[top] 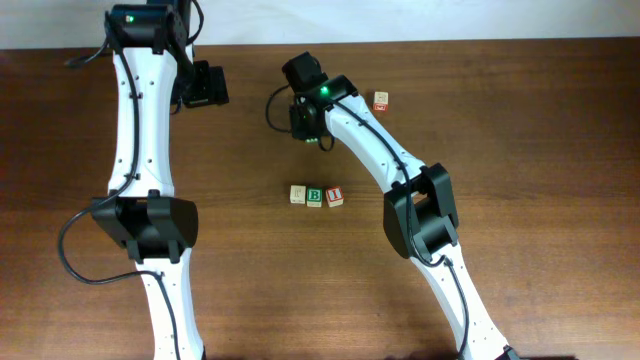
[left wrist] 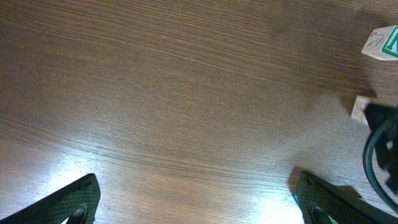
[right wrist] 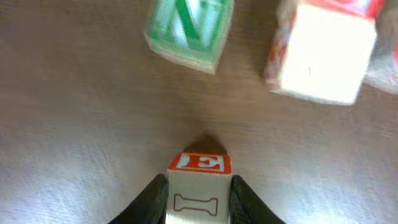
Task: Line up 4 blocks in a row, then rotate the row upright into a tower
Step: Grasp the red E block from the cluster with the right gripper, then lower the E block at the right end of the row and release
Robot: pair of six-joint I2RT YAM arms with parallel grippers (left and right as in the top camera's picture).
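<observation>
My right fingers [right wrist: 154,198] pinch the red-lettered block [right wrist: 199,180] by its sides, down on the counter [right wrist: 74,124], so I judge a twist in place is intended; my left fingers [left wrist: 71,202] stand spread wide, empty, out of the way

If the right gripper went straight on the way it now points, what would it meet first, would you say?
Beyond the red "E" block between its fingers, the right gripper looks set to meet the counter; the pale block sits off to one side. Depth is hard to judge.
</observation>
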